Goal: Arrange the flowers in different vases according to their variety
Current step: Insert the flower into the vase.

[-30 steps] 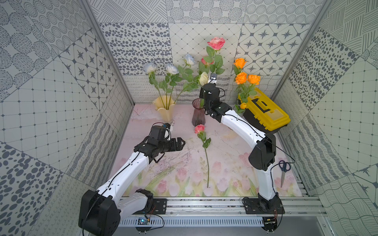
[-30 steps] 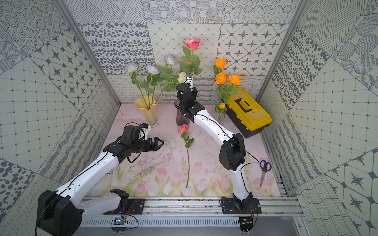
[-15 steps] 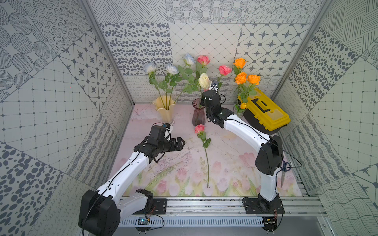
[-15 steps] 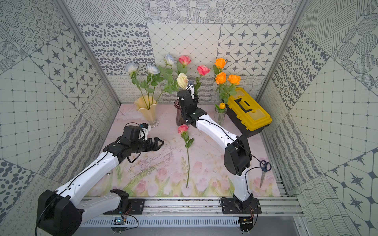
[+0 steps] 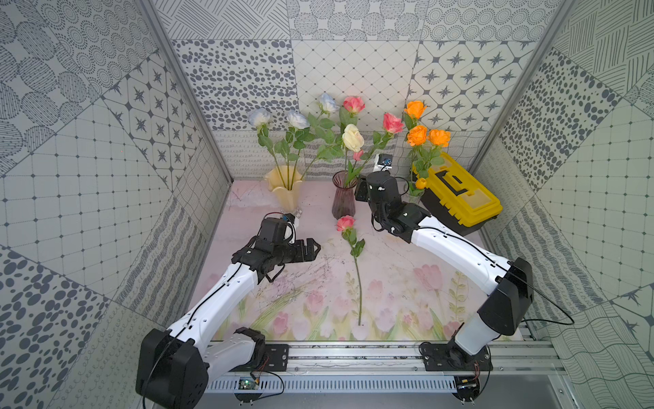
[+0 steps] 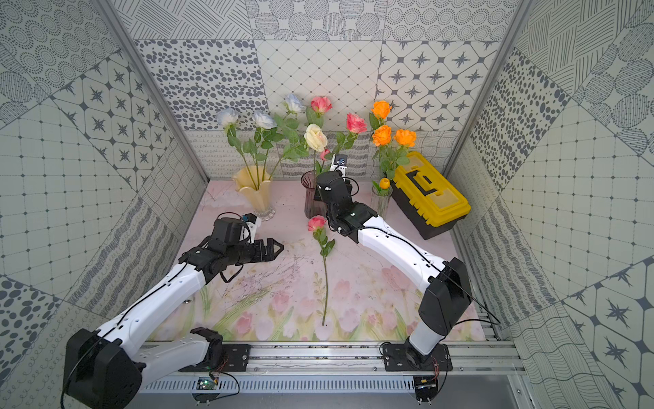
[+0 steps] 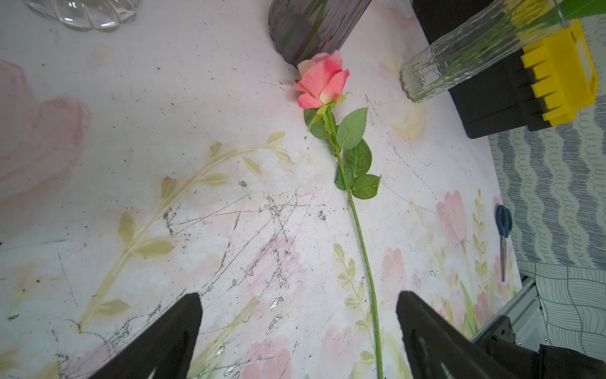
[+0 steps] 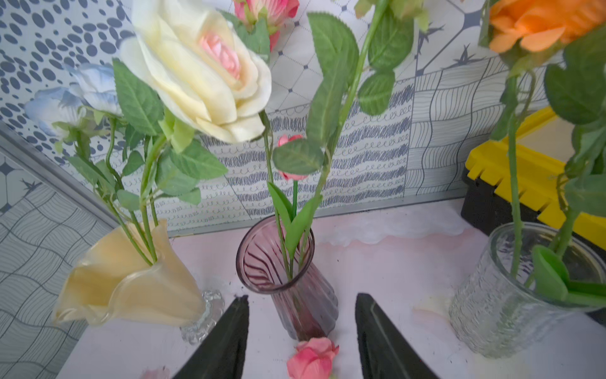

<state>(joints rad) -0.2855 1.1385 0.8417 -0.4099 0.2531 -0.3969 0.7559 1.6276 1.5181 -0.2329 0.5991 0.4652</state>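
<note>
The purple vase [image 5: 343, 196] stands upright near the back of the table [image 5: 407, 294]. It holds green stems that carry two pink roses [image 5: 354, 103] and a small pink bud [image 5: 358, 154] above it.

The right end effector [image 8: 301, 297] sits close to this vase, on its near side and slightly to the robot's right. Its fingers are spread with nothing between them, and in the right wrist view the vase's ribbed body shows beyond the gap. Whether a finger touches the glass cannot be told.

A loose pink rose [image 5: 358, 247] lies flat on the table in front of the purple vase. Its head is just beside the vase's foot and its stem runs away from the vase toward the robot.

The left end effector [image 5: 313, 248] hangs above the table, nearer the robot than the purple vase and to its left. Its fingers are spread wide and empty, and it is clear of the loose rose.

The cream-yellow vase [image 5: 285, 184] stands to the left of the purple vase. It holds pale-blue roses [image 5: 297, 118] and a cream rose [image 5: 353, 137] that leans over toward the purple vase.

The clear glass vase [image 6: 381, 202] stands to the right of the purple vase, holding orange roses [image 5: 417, 134] and an orange bud [image 5: 421, 183]. A yellow-and-black toolbox [image 5: 460, 198] sits farther right.
</note>
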